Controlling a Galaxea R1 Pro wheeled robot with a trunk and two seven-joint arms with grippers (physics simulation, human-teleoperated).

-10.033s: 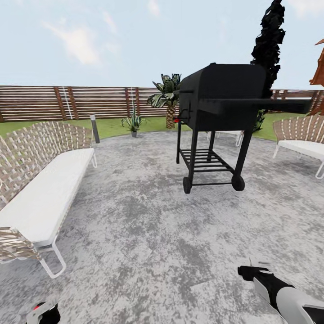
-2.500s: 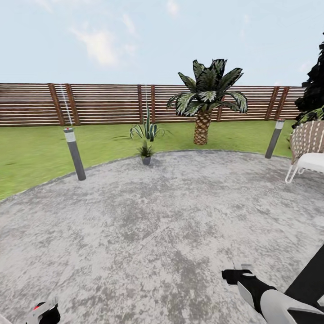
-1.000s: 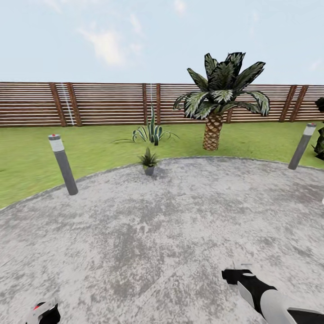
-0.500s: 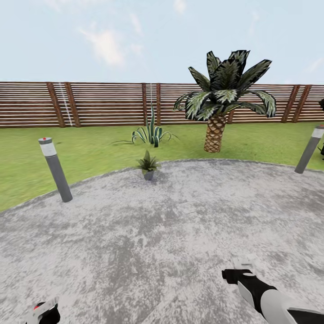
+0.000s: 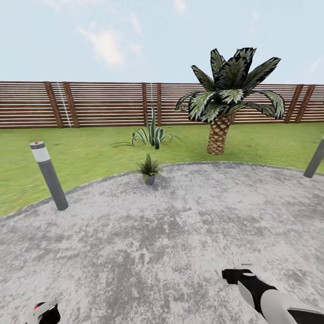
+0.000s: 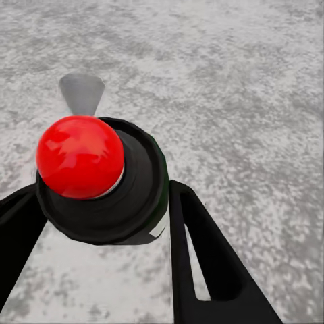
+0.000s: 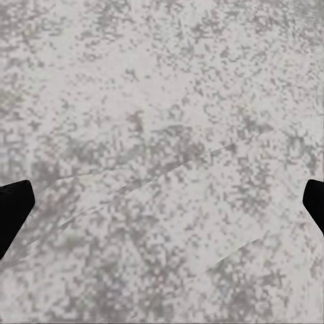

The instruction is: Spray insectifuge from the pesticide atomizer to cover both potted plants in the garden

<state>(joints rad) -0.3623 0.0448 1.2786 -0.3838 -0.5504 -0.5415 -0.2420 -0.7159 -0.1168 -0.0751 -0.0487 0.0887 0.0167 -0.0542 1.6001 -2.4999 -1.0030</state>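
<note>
Left pincer [image 5: 43, 313] sits at the bottom corner of the head view on my left side. Little of it is in frame, and I think the white shape with a red spot there is the top of what it carries. The right pincer [image 5: 234, 274] reaches forward low over the grey speckled paving [image 5: 180, 234], on a black and white forearm. Ahead lies the garden [image 5: 90, 153], with a green lawn curving around the far edge of the paving and a brown slatted fence [image 5: 103, 103] closing it off behind. A small plant in a grey pot [image 5: 148, 170] stands right at the seam between paving and grass. Behind it on the lawn grows an agave [image 5: 153, 132] with striped curling leaves, and beside that a palm [image 5: 225, 103] with dark streaked fronds. A grey bollard [image 5: 47, 175] stands at the paving edge well apart on one side, and a second post [image 5: 315, 159] leans at the opposite edge.

From the left wrist view, the left pincer [image 6: 101, 192] has its two black fingers [image 6: 202, 263] closed against the pesticide atomizer [image 6: 81, 156], a dark round body with a glossy red ball on top, held above the paving.

From the right wrist view, the right pincer [image 7: 162, 206] is spread wide with nothing between its tips, and paving lies below it.
</note>
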